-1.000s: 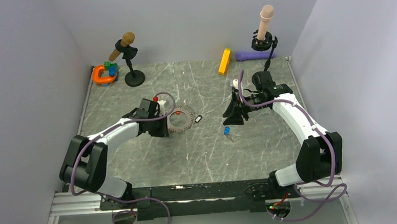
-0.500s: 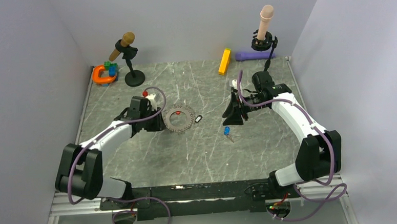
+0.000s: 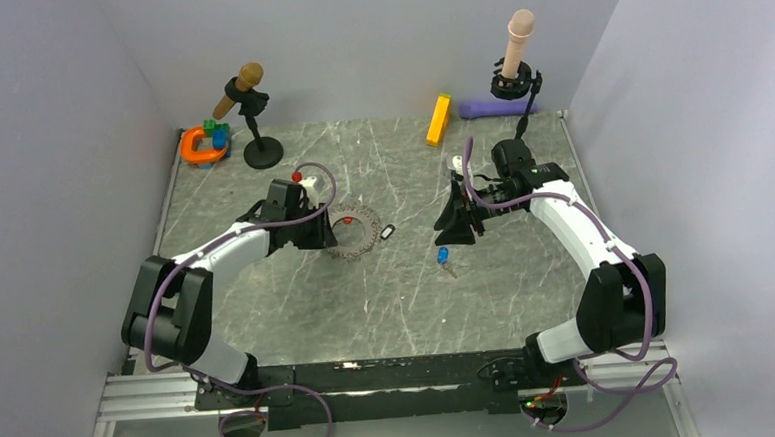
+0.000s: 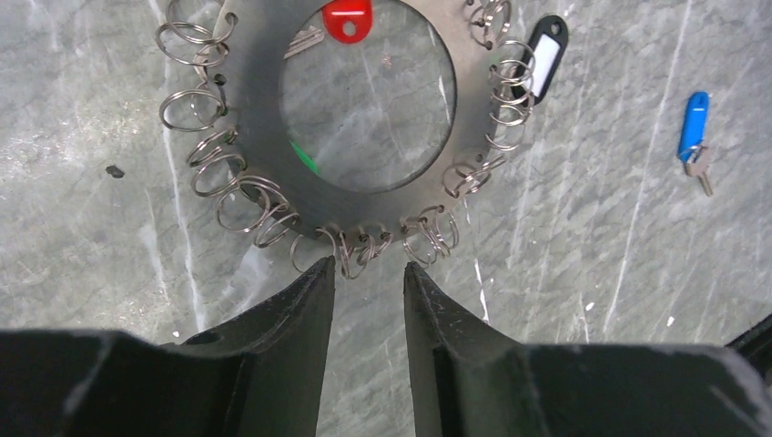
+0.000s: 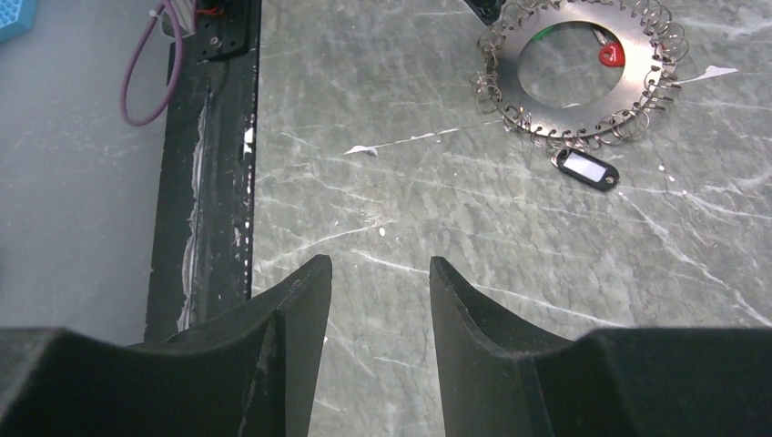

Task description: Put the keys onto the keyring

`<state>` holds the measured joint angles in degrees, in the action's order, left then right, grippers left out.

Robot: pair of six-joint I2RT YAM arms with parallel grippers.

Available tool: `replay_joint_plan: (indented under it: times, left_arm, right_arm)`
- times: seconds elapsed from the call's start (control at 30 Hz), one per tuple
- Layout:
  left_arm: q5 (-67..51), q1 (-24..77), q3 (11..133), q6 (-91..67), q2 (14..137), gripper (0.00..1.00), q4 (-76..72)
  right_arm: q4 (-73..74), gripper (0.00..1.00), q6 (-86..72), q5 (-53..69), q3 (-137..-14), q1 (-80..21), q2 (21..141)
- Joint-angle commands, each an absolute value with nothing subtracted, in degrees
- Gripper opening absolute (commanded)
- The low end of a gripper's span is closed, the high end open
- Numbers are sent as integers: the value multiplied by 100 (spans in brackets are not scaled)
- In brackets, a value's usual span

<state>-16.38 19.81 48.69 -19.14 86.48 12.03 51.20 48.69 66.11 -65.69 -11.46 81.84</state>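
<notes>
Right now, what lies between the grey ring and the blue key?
A black tag with a white window, right beside the ring; beyond it, bare table. The left wrist view shows it.

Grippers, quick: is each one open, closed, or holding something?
Left gripper: open, holding nothing, tips beside the loop-fringed grey metal ring.
Right gripper: open, empty.

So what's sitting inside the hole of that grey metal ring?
A red key head at the hole's edge and bare marble table. A green sliver pokes from under the keyring; its rest is covered.
</notes>
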Motion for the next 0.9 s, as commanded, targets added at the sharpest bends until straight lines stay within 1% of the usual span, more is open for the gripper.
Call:
replay_joint_plan:
  times: [0.0,0.17,0.47,0.63,0.87]
  left_arm:
    - [-1235,2064,5155,-1753,8770,39,1388]
    - [-821,2065,5319,-1417,8809,36,1643]
    - [-869,2087,5538,-901,8975,31,2144]
    - [-276,2279,5442,-379,8811,32,2455]
    - [209,2740,5088,716,8822,36,2074]
  right_arm:
    - [5231,49,5080,6777,-6831,-1176,8210]
    - [5212,49,5063,6775,-6820,-1178,8216]
    - [5231,49,5071,6770,-6836,-1172,8227]
    - [5247,49,5088,6778,-6838,-1187,8251]
    - [5265,49,5106,6785,-6847,-1206,8251]
